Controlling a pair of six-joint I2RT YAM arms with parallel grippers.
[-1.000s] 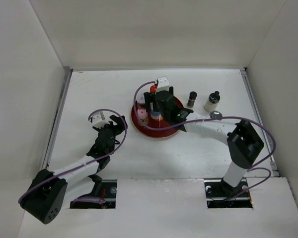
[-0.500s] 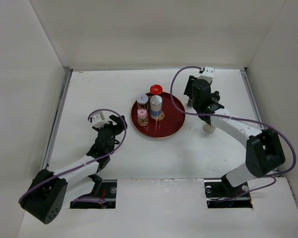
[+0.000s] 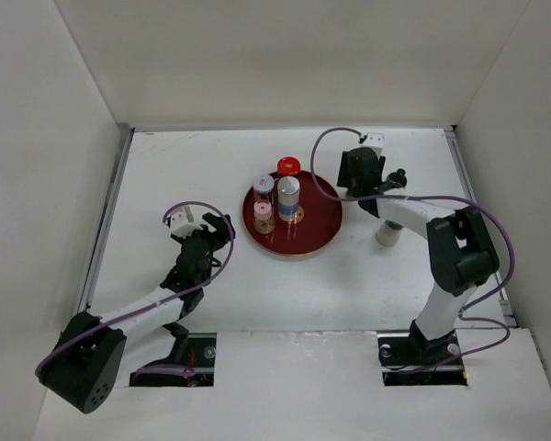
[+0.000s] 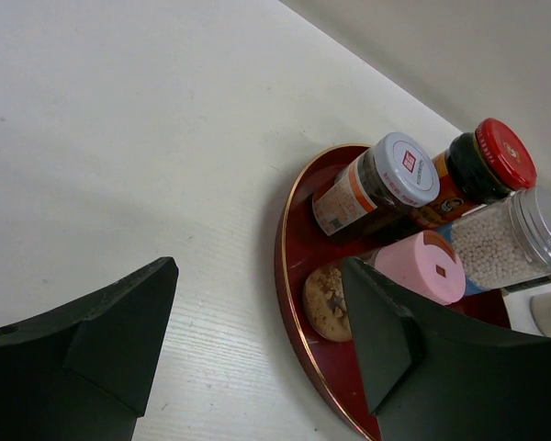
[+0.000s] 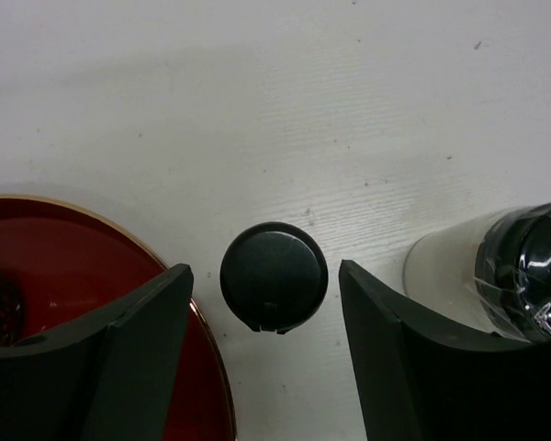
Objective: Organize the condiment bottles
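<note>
A round red tray point(image 3: 317, 230) holds several condiment bottles: a red-capped one point(image 3: 288, 166), a clear silver-capped one point(image 3: 263, 184), a pink-capped one point(image 3: 264, 213) and a white-capped jar point(image 3: 288, 191). My right gripper point(image 3: 363, 175) is open right of the tray. In the right wrist view its jaws point(image 5: 264, 268) straddle a black-capped bottle point(image 5: 274, 276) from above, with gaps on both sides. A white bottle with a black wrapped cap point(image 5: 523, 276) stands just right of it. My left gripper point(image 3: 211, 230) is open and empty left of the tray point(image 4: 289, 276).
A pale-bodied bottle point(image 3: 387, 234) stands partly under my right forearm. The black cap of the white bottle point(image 3: 399, 175) shows beside the right wrist. White walls close in the table on three sides. The tray rim point(image 5: 202, 367) lies under the right gripper's left finger.
My right arm left the tray and swung right to the three bottles beside it, then settled over the black-capped one. A bottle it covered on the tray now shows. The left arm has not moved.
</note>
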